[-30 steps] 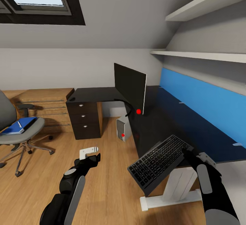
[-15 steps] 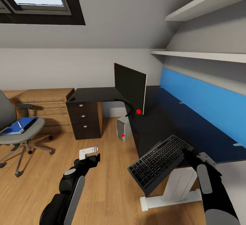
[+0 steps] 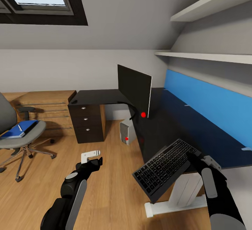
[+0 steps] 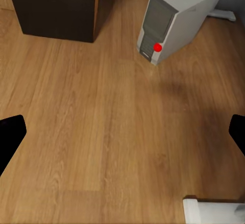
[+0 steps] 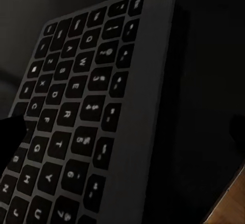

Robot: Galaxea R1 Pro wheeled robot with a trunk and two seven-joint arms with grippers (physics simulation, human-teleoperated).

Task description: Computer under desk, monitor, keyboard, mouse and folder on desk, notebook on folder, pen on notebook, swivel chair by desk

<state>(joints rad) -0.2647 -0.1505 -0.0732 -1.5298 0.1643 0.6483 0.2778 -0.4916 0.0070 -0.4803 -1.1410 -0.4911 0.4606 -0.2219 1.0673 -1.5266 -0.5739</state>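
A: How far along is it?

B: The monitor (image 3: pixel 134 91) stands on the surface (image 3: pixel 164 125) and the computer (image 3: pixel 126 132) sits under it. The right claw (image 3: pixel 194 157) is open over the keyboard (image 3: pixel 164 167), tilted over the near edge.

A: What's left?

B: The folder (image 3: pixel 18 128) lies on the swivel chair (image 3: pixel 21 132). The left claw (image 4: pixel 122 132) is spread wide, empty.

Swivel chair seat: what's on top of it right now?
On the swivel chair lies the blue folder, with a small dark notebook and a thin white pen on it. The seat beneath the folder is covered.
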